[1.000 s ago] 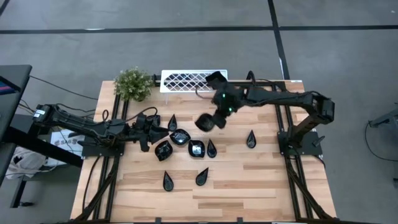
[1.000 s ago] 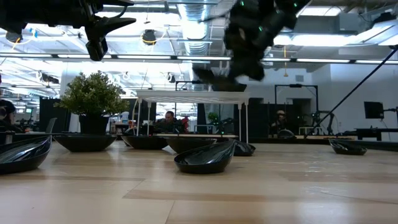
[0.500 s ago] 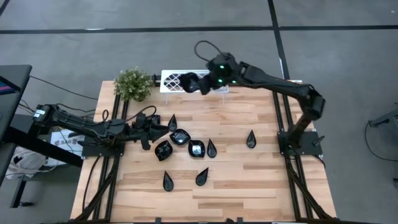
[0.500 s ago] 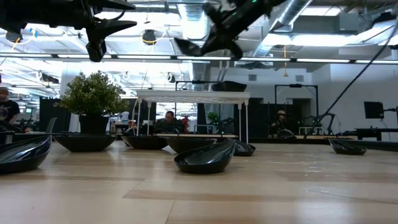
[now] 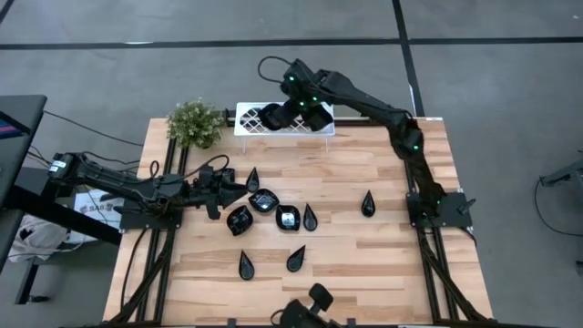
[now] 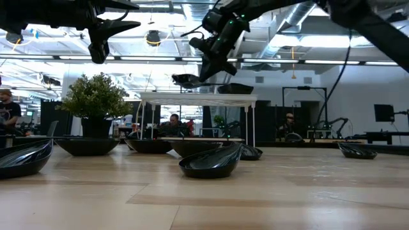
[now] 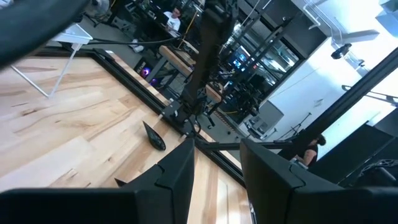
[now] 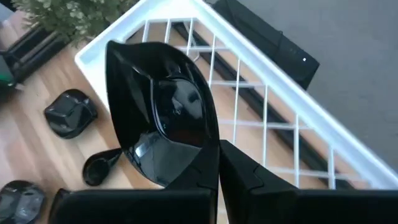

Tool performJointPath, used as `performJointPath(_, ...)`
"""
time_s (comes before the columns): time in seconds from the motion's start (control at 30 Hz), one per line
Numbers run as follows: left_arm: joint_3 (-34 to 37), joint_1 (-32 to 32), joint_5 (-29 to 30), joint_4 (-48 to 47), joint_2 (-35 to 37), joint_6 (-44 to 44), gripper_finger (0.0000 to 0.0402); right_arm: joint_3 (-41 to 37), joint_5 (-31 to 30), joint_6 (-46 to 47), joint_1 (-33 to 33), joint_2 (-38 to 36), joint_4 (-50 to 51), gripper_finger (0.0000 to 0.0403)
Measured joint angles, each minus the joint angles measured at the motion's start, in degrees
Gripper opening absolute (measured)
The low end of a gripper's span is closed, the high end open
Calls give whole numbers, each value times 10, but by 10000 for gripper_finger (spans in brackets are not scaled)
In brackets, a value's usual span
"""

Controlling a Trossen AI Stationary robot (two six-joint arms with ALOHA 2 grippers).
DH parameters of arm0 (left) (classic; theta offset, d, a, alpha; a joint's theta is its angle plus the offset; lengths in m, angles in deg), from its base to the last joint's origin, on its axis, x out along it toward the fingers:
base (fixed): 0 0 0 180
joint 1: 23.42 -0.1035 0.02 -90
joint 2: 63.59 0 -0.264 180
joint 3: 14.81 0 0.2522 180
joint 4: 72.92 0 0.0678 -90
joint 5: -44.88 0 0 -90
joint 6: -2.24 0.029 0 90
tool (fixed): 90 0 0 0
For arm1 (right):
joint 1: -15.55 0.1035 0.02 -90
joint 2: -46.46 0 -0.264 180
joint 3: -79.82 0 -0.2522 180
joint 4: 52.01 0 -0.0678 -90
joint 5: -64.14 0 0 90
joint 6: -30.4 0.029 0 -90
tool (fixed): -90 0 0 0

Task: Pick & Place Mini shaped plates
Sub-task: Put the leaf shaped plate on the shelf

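Note:
My right gripper is over the white lattice tray at the table's far edge, shut on a glossy black wavy-edged mini plate. In the right wrist view this plate hangs above the tray's lattice. Several more black mini plates lie bottom-down on the wood, among them a teardrop, a roundish one and a lone teardrop. My left gripper hovers open at the left end of that cluster, touching nothing. My right gripper pinches the plate by its rim between its two fingers. The arm slants down at it from the table's right side. The plate is lifted clear, roughly level, just above the left part of the tray top.
A small green potted plant stands at the far left corner, next to the tray. Black frame rails run along both sides of the table. Bare wood lies to the right of the lone teardrop and along the near edge, where a dark object shows.
My right gripper has carried the plate from above the table's middle toward the far edge and leftward, and now holds it over the tray's left part. The left arm and the plates on the wood have kept still. A dark object has appeared at the near edge.

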Motion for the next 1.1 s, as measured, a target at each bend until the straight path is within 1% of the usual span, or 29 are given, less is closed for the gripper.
performJointPath(0.13, 0, 0, 0, 0, 0, 0, 131, 39, 0, -4, -3, 24, 30, 0)
performJointPath(0.4, 0, 0, 0, -3, 0, 1, 131, 36, -5, -3, -11, 33, 57, 0)
performJointPath(0.5, 0, 0, 0, -5, 0, 2, 131, 36, -15, -4, -11, 33, 56, 0)
performJointPath(0.73, 0, 0, 0, -5, 0, 2, 131, 36, -15, -2, -12, 33, 57, 1)
performJointPath(1.1, 0, 0, 0, -6, 0, 0, 131, 36, -15, -2, -12, 33, 57, 35)
